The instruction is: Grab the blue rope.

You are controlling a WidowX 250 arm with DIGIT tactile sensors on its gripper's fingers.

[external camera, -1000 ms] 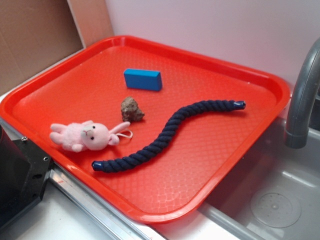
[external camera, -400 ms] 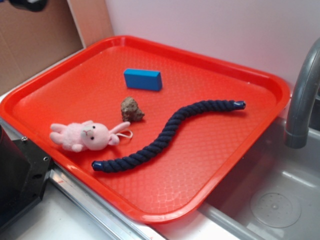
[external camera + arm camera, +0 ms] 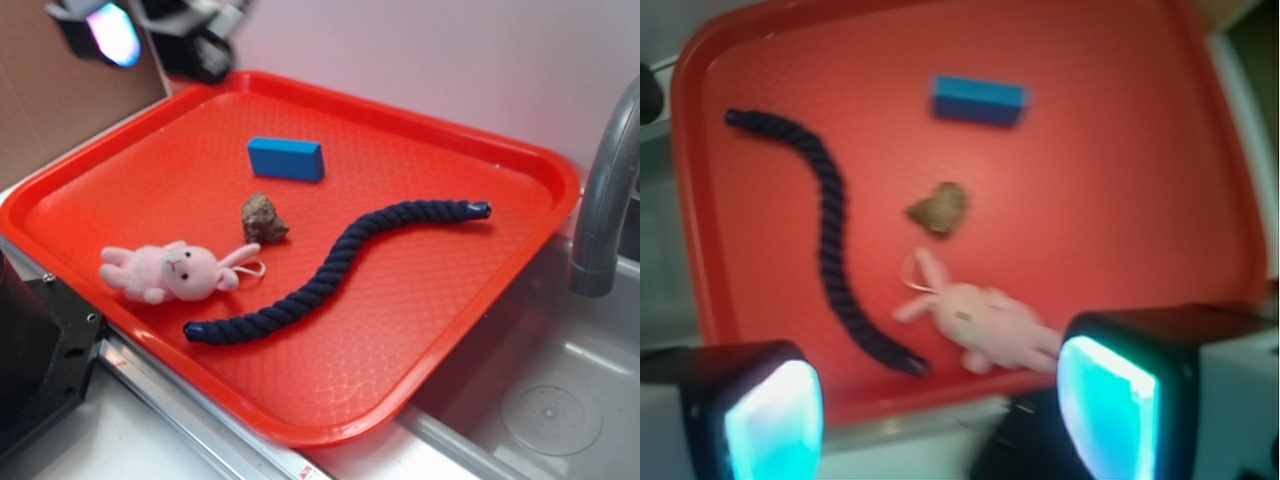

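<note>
On tray point(image 3: 520, 160): rope point(image 3: 330, 270), plush rabbit point(image 3: 170, 272), rock point(image 3: 263, 219), block point(image 3: 286, 158).
Rock: lay between block and rabbit.
Rope: right of rock.

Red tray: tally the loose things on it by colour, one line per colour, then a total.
Dark navy: 1, the blue rope
Bright blue: 1, the rectangular block
Pink: 1, the plush bunny
Brown: 1, the rough lump
Total: 4 on the red tray

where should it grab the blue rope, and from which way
Probably the blue rope at its middle bend, from straight above with the fingers straddling its width. It lies flat on the tray with open surface on both sides there, clear of the plush and rock.
</note>
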